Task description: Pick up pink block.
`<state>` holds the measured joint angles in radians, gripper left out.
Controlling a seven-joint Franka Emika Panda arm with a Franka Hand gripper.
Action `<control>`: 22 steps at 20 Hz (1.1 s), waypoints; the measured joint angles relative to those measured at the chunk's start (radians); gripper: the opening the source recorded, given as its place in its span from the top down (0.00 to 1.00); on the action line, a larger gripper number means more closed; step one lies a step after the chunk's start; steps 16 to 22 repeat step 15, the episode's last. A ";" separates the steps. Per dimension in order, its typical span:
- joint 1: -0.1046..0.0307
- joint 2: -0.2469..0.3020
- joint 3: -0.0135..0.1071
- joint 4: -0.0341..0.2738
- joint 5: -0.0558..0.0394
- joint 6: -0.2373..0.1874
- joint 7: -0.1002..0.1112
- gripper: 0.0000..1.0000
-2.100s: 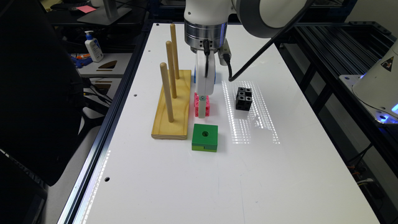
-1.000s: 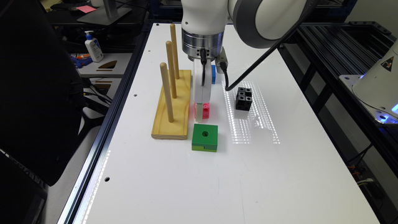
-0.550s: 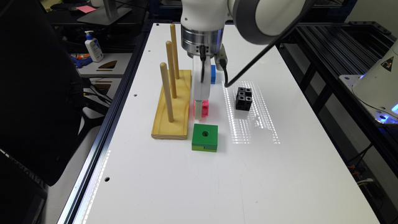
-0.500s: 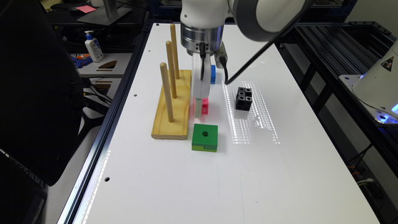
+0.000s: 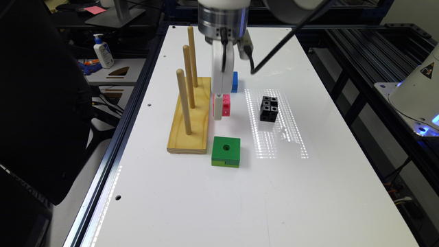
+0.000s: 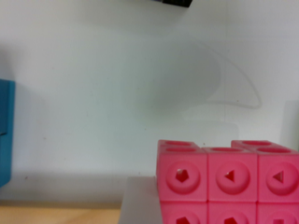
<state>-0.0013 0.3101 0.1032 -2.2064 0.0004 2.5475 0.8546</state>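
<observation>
The pink block (image 5: 226,104) of joined little cubes hangs a little above the white table (image 5: 212,206), held in my gripper (image 5: 219,113). The gripper is shut on the pink block and points straight down. Up close in the wrist view, the pink block (image 6: 229,179) shows round-holed faces, with one white finger (image 6: 140,200) pressed against its side. Its shadow falls on the table below.
A wooden base (image 5: 190,116) with three upright pegs stands close beside the gripper on the exterior view's left. A green block (image 5: 225,151) lies in front, a blue block (image 5: 234,81) just behind, and a black block (image 5: 269,108) to the right. The table's near half is bare.
The gripper has risen, and the pink block has come up off the table with it. The other blocks and the peg base have not moved.
</observation>
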 joint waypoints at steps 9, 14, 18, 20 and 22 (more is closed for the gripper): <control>0.000 -0.101 0.001 -0.002 0.0001 -0.097 0.003 1.00; 0.000 -0.148 0.002 -0.001 0.0002 -0.139 0.005 1.00; 0.000 -0.159 0.002 -0.001 0.0003 -0.148 0.005 1.00; 0.000 -0.159 0.002 -0.001 0.0003 -0.148 0.005 1.00; 0.000 -0.159 0.002 -0.001 0.0003 -0.148 0.005 1.00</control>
